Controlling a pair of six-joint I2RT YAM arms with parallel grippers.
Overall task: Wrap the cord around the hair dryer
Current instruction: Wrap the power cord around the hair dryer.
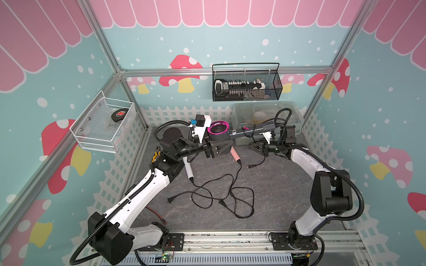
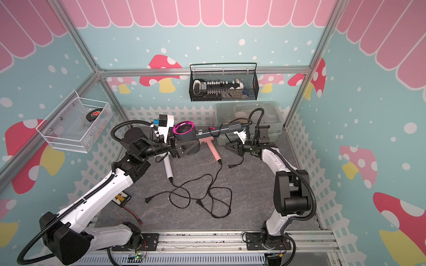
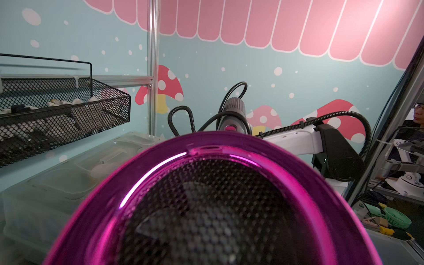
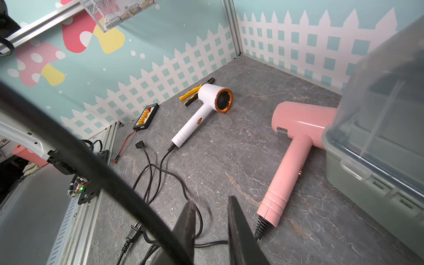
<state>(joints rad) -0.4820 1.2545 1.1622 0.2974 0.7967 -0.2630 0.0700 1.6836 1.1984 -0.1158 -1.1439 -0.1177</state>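
The grey hair dryer (image 1: 230, 136) with a magenta ring (image 2: 184, 128) hangs above the table, its handle (image 1: 258, 128) pointing right. My left gripper (image 1: 227, 147) is shut on its barrel. In the left wrist view the ring (image 3: 160, 165) fills the frame and hides the jaws. The black cord (image 1: 253, 133) loops round the handle, and its plug (image 1: 249, 166) dangles below. My right gripper (image 1: 251, 145) sits just under the handle. Its jaws (image 4: 211, 202) stand a little apart with nothing between them. A blurred black cable (image 4: 91, 165) crosses close to that camera.
A white hair dryer (image 4: 206, 107) and a pink one (image 4: 296, 142) lie on the table, their cords tangled (image 1: 221, 195) in the middle. A clear plastic box (image 1: 265, 115) stands at the back right. A black mesh basket (image 1: 246, 85) and a white wire basket (image 1: 103, 124) hang on the walls.
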